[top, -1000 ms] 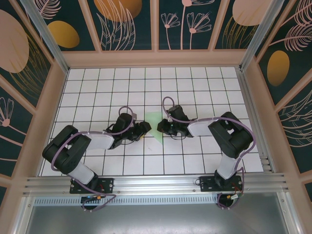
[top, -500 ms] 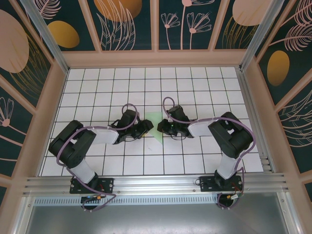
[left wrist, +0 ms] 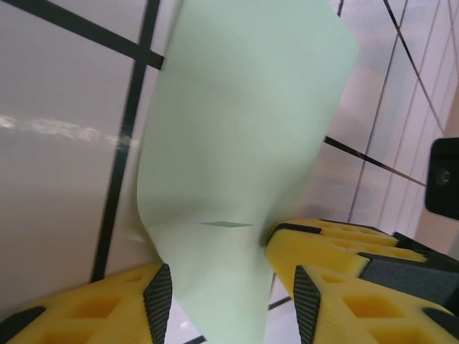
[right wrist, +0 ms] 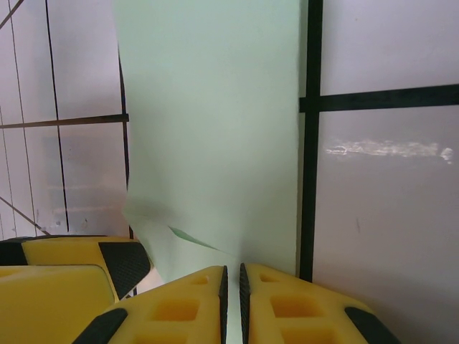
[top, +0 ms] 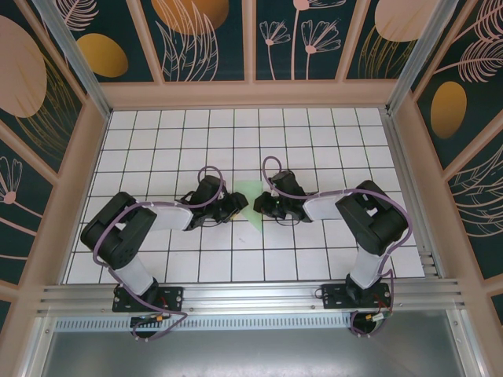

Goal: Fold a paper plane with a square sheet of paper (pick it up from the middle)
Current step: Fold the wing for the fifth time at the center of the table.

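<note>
The sheet of paper [top: 250, 199] is pale mint green, folded and tapering, and lies mid-table between both grippers. My left gripper [top: 234, 206] reaches it from the left. In the left wrist view the paper [left wrist: 237, 129] bulges up and its narrow end runs between the pads of the left gripper [left wrist: 231, 304], which stand apart, open. My right gripper [top: 260, 206] comes from the right. Its jaws [right wrist: 231, 287] are shut on the right side of the paper [right wrist: 215, 122]. The left gripper's yellow finger [right wrist: 72, 261] shows beside them.
The table [top: 314, 149] is white tiles with black grid lines, walled by a wooden frame [top: 247, 95]. An aluminium rail [top: 251, 294] runs along the near edge by the arm bases. Open tiles lie all around the paper.
My left arm has shifted right, bringing its gripper closer onto the paper, and its jaws have narrowed slightly. The right gripper has held still.
</note>
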Controlling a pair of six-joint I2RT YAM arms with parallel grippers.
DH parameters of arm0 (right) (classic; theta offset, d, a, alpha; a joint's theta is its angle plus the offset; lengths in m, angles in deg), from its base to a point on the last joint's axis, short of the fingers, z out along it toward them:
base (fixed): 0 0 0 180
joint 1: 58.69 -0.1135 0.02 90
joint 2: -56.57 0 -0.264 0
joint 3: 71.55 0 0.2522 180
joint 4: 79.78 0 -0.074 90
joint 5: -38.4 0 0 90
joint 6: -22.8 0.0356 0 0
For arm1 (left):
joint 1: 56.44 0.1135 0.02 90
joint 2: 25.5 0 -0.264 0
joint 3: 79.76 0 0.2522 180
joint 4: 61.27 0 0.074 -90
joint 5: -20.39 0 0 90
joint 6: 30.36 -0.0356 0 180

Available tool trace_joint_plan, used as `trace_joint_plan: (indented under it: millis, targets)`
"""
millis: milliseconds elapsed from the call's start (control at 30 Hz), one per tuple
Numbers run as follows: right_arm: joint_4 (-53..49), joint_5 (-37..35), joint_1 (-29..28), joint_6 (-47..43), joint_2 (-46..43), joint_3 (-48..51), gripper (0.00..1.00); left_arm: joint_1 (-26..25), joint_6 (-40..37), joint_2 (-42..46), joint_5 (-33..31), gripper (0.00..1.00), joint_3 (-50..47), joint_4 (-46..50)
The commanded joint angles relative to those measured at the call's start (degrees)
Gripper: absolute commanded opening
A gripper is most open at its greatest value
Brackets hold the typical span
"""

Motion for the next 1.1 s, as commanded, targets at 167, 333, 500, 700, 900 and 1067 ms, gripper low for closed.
trace_joint_plan:
  millis: [167,333,500,700,900,1067]
  targets:
    - [-6.0,-1.8,0.5,-0.2,0.7,2.5,0.15,-0.3,-4.6,2.2,-6.2,0.54,2.6,12.3]
    - [-4.7,-1.1,0.4,-0.1,1.2,2.9,0.15,-0.3,-4.9,-1.2,-3.4,0.51,6.0,12.6]
    - [-4.0,-0.6,0.5,-0.2,1.6,3.2,0.15,-0.3,-4.1,-3.7,-1.4,0.49,8.0,11.7]
    - [-3.6,0.0,0.9,-0.6,1.8,3.4,0.15,-0.3,-3.4,-3.8,-0.1,0.4,8.7,10.3]
    - [-3.6,-0.3,1.5,-1.9,1.2,3.9,0.15,-0.3,-3.0,-2.7,-0.6,0.24,7.3,9.2]
    - [-4.1,-1.8,1.6,-6.3,-1.1,4.1,0.2,-0.3,-3.0,-2.7,-1.8,0.12,6.3,8.6]
